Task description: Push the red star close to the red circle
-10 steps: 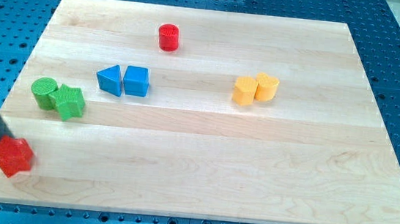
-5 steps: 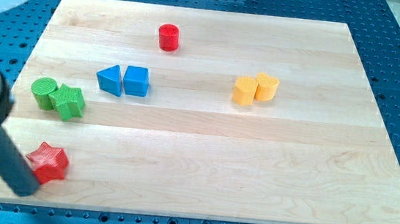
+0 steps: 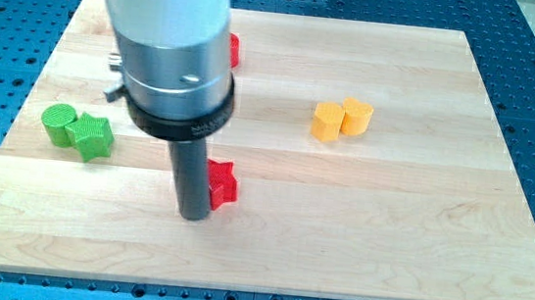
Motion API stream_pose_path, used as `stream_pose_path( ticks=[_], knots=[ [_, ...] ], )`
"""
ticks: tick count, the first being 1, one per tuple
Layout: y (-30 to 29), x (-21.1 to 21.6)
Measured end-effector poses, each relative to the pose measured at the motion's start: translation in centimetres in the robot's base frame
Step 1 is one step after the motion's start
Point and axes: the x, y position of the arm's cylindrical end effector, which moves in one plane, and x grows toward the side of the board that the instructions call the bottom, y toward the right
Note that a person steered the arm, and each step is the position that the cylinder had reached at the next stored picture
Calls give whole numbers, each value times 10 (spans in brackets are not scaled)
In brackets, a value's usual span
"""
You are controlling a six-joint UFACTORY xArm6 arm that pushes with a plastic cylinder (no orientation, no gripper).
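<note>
The red star [image 3: 222, 183] lies on the wooden board [image 3: 388, 231], a little left of the middle and toward the view's bottom. My tip [image 3: 193, 216] stands at its lower left, touching or nearly touching it. The rod and the arm's large grey body rise from there to the view's top left and cover much of the board. The red circle [image 3: 232, 50] shows only as a sliver at the arm's right edge, near the view's top.
A green cylinder [image 3: 57, 121] and a green star [image 3: 93, 136] sit together at the view's left. Two yellow blocks [image 3: 340, 119] touch each other right of the middle. The blue blocks seen earlier are hidden behind the arm.
The red star has been pushed from the bottom left corner rightward and upward toward the board's middle. My tip moved with it, and the arm now covers the blue blocks and most of the red circle.
</note>
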Motion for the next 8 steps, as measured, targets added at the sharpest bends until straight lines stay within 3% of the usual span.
stream_pose_path(
  ticks=[2, 4, 7, 8],
  knots=[
    [17, -84],
    [36, -55],
    [57, -196],
    [60, -200]
  ],
)
